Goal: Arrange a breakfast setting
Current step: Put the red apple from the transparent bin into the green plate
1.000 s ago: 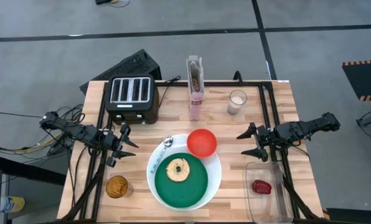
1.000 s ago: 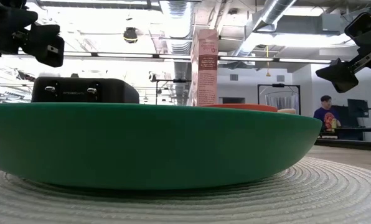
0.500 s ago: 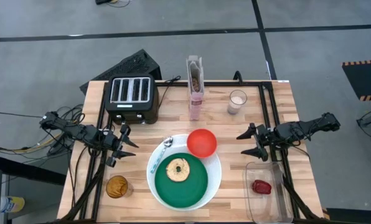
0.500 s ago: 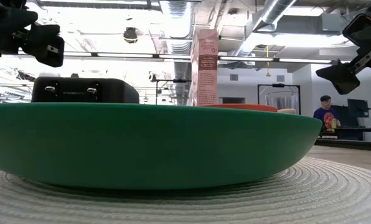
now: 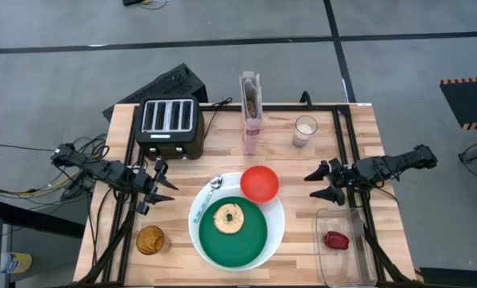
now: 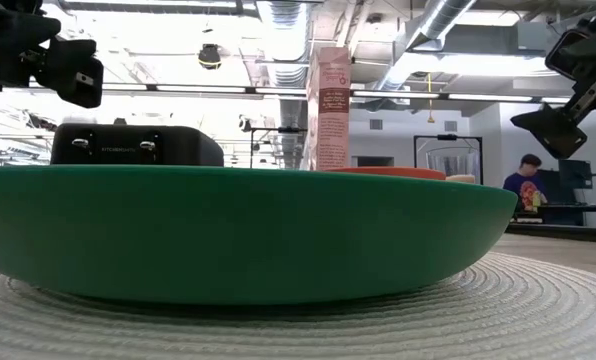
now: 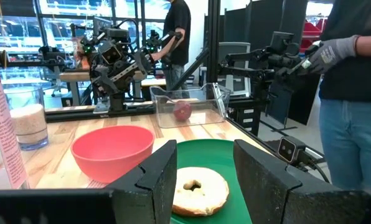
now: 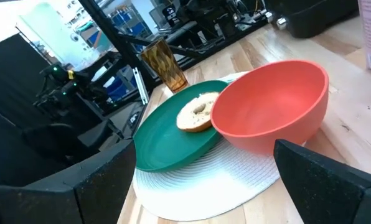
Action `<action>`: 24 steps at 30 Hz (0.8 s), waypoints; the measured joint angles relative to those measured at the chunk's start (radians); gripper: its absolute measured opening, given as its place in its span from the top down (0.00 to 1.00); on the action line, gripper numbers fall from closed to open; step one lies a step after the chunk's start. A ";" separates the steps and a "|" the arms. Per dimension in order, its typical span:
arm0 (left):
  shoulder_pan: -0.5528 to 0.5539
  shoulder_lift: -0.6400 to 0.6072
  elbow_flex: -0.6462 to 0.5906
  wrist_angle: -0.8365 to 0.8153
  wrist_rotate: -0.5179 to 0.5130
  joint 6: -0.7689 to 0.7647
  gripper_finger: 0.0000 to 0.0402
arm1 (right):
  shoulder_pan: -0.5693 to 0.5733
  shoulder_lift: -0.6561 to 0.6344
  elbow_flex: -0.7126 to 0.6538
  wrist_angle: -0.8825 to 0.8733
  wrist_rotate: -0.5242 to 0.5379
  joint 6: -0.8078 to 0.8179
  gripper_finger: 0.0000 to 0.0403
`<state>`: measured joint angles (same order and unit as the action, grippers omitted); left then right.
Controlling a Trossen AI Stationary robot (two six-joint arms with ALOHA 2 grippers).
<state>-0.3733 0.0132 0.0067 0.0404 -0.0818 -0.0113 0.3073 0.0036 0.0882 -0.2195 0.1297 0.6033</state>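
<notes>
Right now the large white placemat (image 5: 277, 228) sits at the front middle of the wooden tabletop (image 5: 386, 232), with the green plate (image 5: 240, 234) lying on it and the toasted bagel (image 5: 228, 218) resting on the green plate. The red bowl (image 5: 259, 183) sits on the white placemat's far edge, touching the green plate's edge, and the metal spoon (image 5: 211, 190) lies over the white placemat's left edge. Behind them the pink cereal box (image 5: 251, 116) stands upright, between a black toaster (image 5: 169, 126) and a glass of milk (image 5: 305, 130). A small dark red food item (image 5: 336, 239) lies inside a clear container (image 5: 333, 264) at the front right corner, and an amber glass (image 5: 150, 239) stands at the front left. The left hand (image 5: 160, 189) hovers left of the plate, fingers spread and holding nothing; the right hand (image 5: 322, 182) hovers to its right, near the container, also spread and empty.
</notes>
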 joint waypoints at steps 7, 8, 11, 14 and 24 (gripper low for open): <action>0.000 0.000 0.000 0.000 0.000 0.000 0.64 | -0.007 0.000 -0.002 0.096 0.025 0.019 0.01; 0.000 0.000 0.000 0.000 0.000 0.000 0.64 | -0.011 0.000 -0.001 0.108 0.030 0.031 0.01; 0.000 0.000 0.000 0.000 0.000 0.000 0.64 | -0.024 0.000 0.022 0.105 0.048 0.043 0.01; 0.000 0.000 0.000 0.000 0.000 0.000 0.64 | -0.037 0.000 0.068 0.103 0.051 0.012 0.01; 0.000 0.000 0.000 0.000 0.000 0.000 0.64 | -0.081 0.018 0.427 -0.422 0.053 -0.141 0.01</action>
<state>-0.3733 0.0132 0.0067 0.0406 -0.0815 -0.0113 0.2267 0.0219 0.5154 -0.6416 0.1826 0.4624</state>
